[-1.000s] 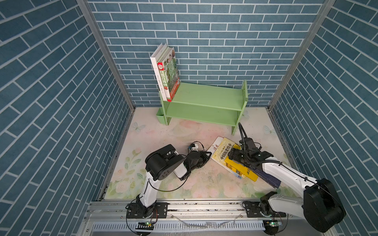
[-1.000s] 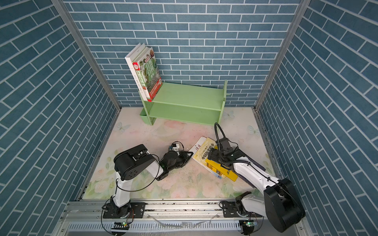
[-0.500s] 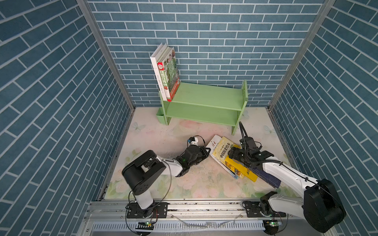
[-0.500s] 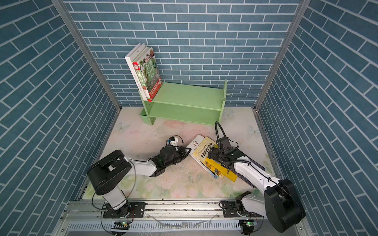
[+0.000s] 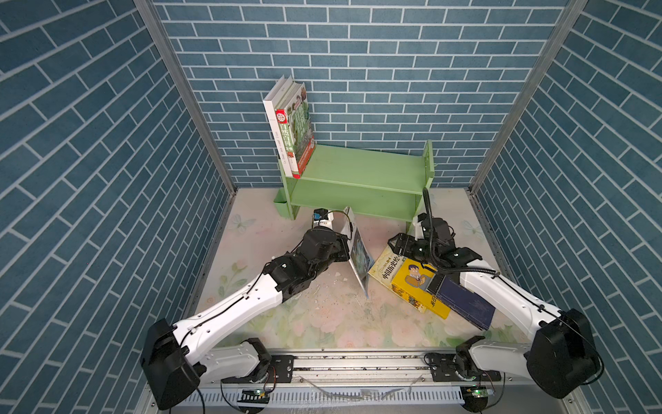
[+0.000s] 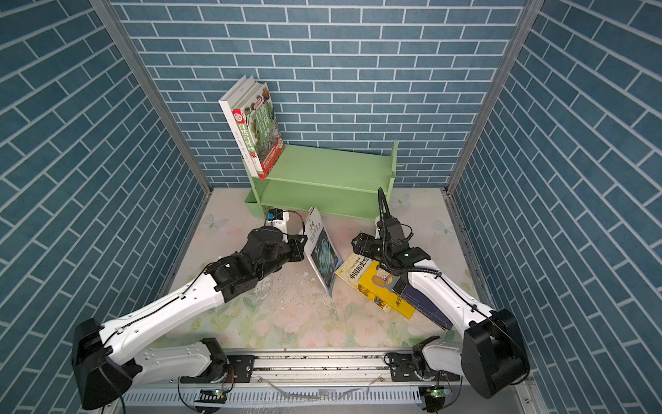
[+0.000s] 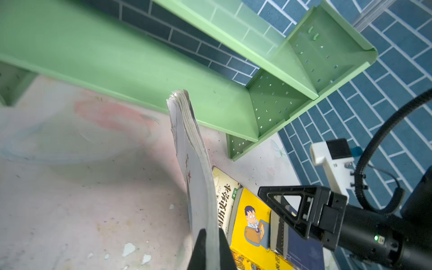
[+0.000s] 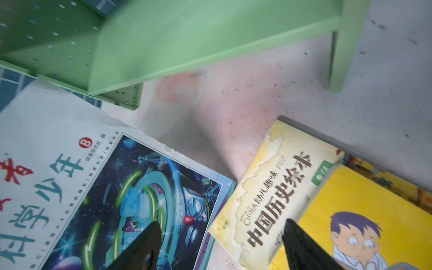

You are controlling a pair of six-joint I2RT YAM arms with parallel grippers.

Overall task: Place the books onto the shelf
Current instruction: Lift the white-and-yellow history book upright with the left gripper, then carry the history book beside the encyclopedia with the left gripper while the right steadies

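My left gripper is shut on the thin white book, which is held tilted in the air above the mat. My right gripper hangs open beside it, over the corner of the pale yellow book. On that book lies the bright yellow cartoon-man book, with a navy book further right, under my right arm. The light green shelf stands at the back; a white book and a green-and-red book lean at its top tier's left end.
Blue brick walls close in the mat on three sides. A small green box hangs at the shelf's lower left. White chips litter the mat in front of the thin book. The shelf's perforated right panel stands close behind my right gripper.
My left arm stretched forward, its gripper closed on the thin white book's edge, and the book rose from lying flat into the air, tilted upright. The right gripper rose and moved a little, still open.
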